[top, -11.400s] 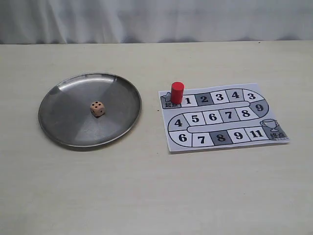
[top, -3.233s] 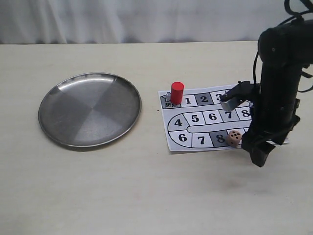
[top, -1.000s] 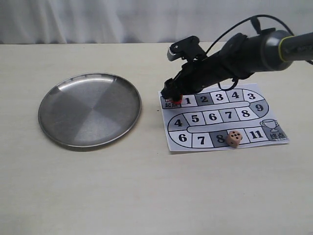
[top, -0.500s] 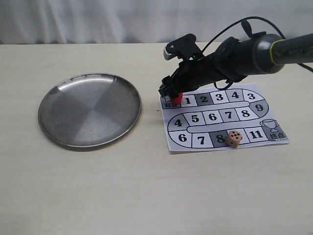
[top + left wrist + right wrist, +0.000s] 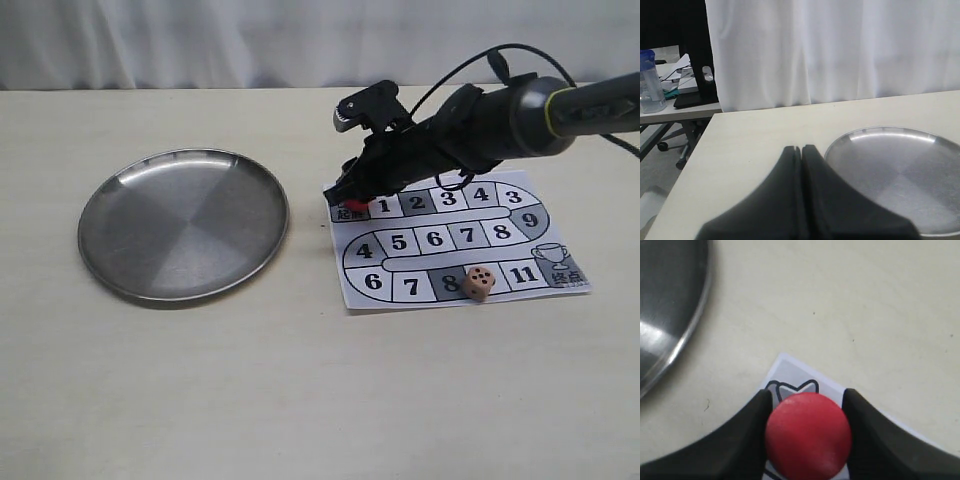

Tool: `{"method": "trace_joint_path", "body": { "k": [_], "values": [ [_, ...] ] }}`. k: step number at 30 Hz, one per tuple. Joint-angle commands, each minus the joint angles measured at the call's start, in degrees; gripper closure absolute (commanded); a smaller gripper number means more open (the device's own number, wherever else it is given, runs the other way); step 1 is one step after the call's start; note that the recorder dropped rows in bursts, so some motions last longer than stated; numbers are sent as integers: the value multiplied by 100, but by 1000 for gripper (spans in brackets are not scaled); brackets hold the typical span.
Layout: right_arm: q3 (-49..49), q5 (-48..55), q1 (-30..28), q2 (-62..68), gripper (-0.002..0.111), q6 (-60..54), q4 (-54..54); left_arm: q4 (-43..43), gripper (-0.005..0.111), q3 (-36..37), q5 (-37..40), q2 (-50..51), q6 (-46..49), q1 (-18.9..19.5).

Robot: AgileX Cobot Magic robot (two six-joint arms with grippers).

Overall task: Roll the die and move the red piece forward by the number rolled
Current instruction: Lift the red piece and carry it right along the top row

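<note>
The red piece stands on the start square at the board's far left corner, and only a red sliver of it shows under the arm in the exterior view. My right gripper is shut on it, one black finger pressing each side. The die, a tan cube with dark pips, rests on the board's near row between the grey 8 and the 11. My left gripper is shut and empty, hanging beside the plate, and it is out of the exterior view.
The round steel plate lies empty on the left of the table, and its rim is close to the right gripper. The paper board with numbered squares lies flat on the right. White curtain runs behind the table.
The die, once in the plate, now lies on the board. Over the last second my right gripper has settled over the red piece and hides most of it.
</note>
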Motion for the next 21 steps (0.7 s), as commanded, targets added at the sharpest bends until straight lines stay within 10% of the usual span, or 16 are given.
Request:
{"method": "trace_joint_path", "body": {
  "k": [1, 21],
  "values": [
    [-14, 72, -26, -436, 104, 47, 11, 18, 107, 10, -62, -31, 17, -43],
    [390, 119, -439, -425, 104, 556, -738, 18, 107, 10, -62, -31, 17, -43]
  ]
}}
